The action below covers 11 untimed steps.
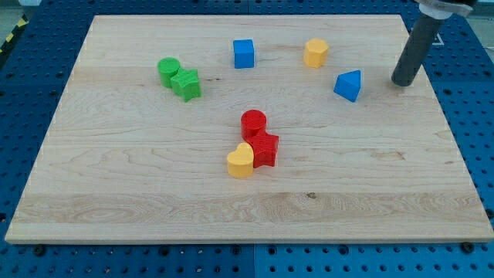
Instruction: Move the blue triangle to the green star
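The blue triangle point(349, 85) lies at the view's upper right of the wooden board. The green star point(186, 83) lies at the upper left, touching a green cylinder point(168, 70) on its upper left side. My tip point(401, 82) stands on the board to the right of the blue triangle, a short gap apart from it. The rod rises from there toward the view's top right corner.
A blue cube point(244, 53) and a yellow hexagonal block point(315, 53) lie near the top middle. A red cylinder point(253, 123), a red star point(265, 148) and a yellow heart point(241, 161) cluster at the centre. The board's right edge point(451, 131) is near my tip.
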Motion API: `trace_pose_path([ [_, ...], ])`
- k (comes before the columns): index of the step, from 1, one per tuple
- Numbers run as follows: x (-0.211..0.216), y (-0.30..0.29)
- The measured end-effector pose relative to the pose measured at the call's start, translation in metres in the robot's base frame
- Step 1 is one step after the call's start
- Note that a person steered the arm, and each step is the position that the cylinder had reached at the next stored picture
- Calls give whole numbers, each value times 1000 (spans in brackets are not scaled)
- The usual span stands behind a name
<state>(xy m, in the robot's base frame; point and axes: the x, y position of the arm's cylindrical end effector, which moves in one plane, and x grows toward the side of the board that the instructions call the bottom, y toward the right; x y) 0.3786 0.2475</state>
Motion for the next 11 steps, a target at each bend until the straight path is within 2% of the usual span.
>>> trace_pose_path([
  [1,20,-16],
  [5,3,-128],
  [9,1,-302],
  [10,-23,-316],
  [11,-41,-303],
])
